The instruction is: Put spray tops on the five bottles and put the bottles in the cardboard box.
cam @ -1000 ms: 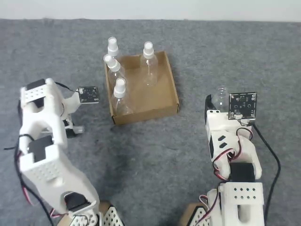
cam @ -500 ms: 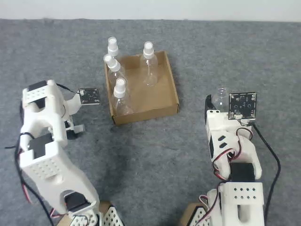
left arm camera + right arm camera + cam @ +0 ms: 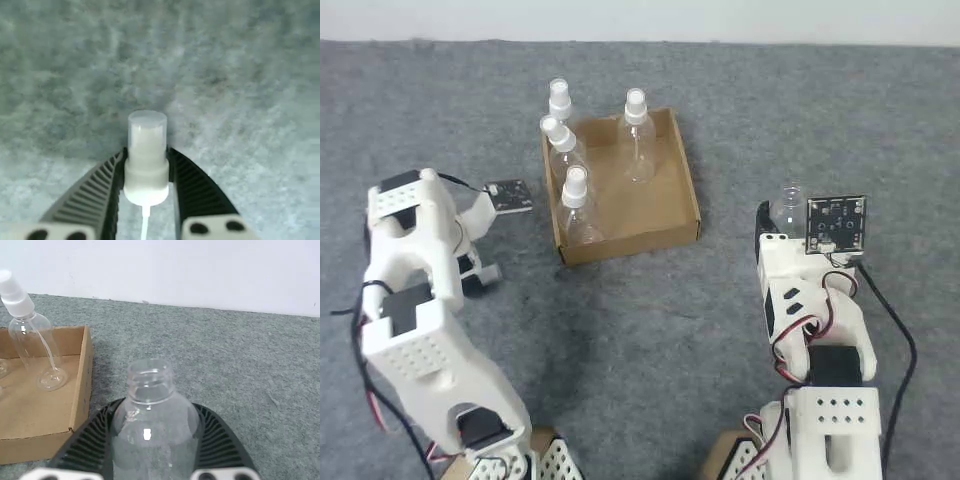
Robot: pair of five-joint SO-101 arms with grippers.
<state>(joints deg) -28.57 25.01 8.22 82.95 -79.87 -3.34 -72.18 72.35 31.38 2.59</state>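
1. A grey felt-covered desk (image 3: 650, 330) seen from above, with two white robot arms side by side at its near edge and a white wall (image 3: 200, 270) at the far side.
2. An open, shallow cardboard box (image 3: 630, 243) lies flat between the arms, nearer the far side.
3. Three clear bottles with white spray tops stand upright along the box's left wall: a front bottle (image 3: 576, 205), a middle bottle (image 3: 563, 150) and a rear bottle (image 3: 560, 100). The rear bottle's base is hidden, so I cannot tell whether it stands inside the box.
4. A fourth capped bottle (image 3: 637, 140) stands upright inside the box near its far right corner.
5. The left arm (image 3: 420, 240) is left of the box; the left jaws pinch a white spray top (image 3: 146, 155) by its collar, its thin tube showing below.
6. The right jaws grip an uncapped clear bottle (image 3: 150, 410) around its body, upright with its neck open, to the right of the box and apart from it.
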